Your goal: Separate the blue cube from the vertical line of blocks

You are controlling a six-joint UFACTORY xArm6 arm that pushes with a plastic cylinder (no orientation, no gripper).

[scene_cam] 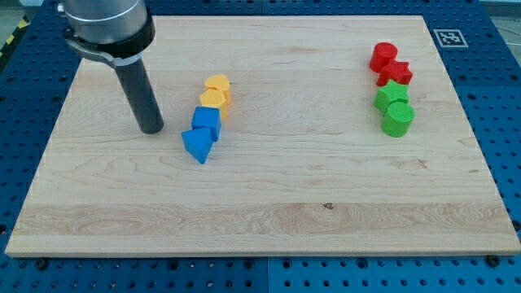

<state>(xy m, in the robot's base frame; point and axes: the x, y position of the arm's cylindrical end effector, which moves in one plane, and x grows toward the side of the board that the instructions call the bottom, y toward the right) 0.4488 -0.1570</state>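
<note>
One blue cube [207,120], no long axis | my tip [152,129] left, apart | no claw visible

On the table [269,220], four blocks run in a near-vertical line left of centre: yellow heart [217,83] at the top, yellow block [214,98] touching below it, then the blue cube [207,120], then the blue triangle [197,145] lowest. My tip [151,130] stands just left of the blue cube, apart from it. Far to the view's right is a second line: red cylinder [383,57], red star [396,74], green star [391,93], green cylinder [398,119]
</note>
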